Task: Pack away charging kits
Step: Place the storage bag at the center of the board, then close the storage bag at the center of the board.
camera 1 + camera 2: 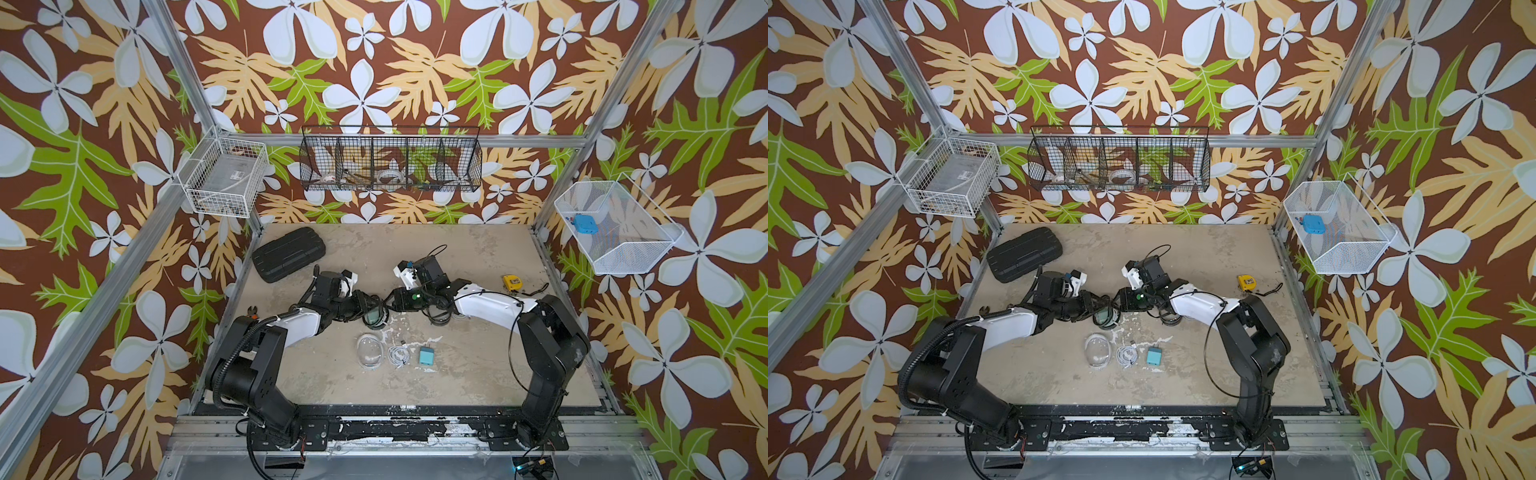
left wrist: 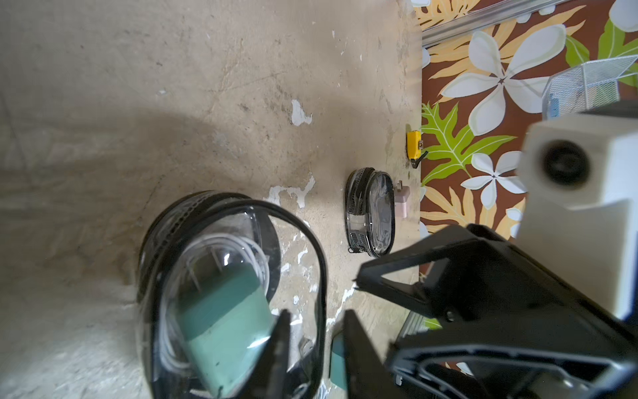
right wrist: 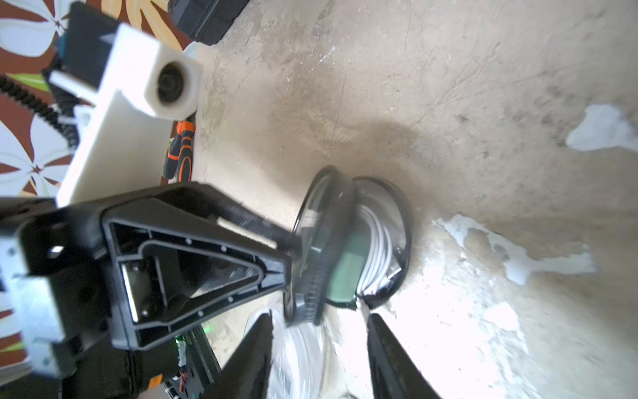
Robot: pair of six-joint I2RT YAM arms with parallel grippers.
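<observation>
With the left gripper (image 2: 317, 312) and right gripper (image 3: 319, 315) both spread and pinching nothing, the half-open pouch (image 2: 241, 221) lies on its base, lid raised, with plug (image 2: 224, 311) and cable (image 3: 378, 241) inside.

Rough, matt beige on the bench (image 1: 457, 257), flaked to chalky white around the black-rimmed pouch (image 2: 214, 248). Glossy clear plastic for that pouch, with a toothed black zip rim; inside, smooth matt plastic on the mint plug (image 2: 224, 311) and smooth white sheathing on the cable (image 3: 379, 238). Near it, same glassy plastic on the clear-rimmed pouch (image 1: 369, 350), smooth plastic on the teal plug (image 1: 425, 355). Well apart from it, matt ribbed black plastic on the case (image 1: 288, 253). Matt black plastic for the jaws.
</observation>
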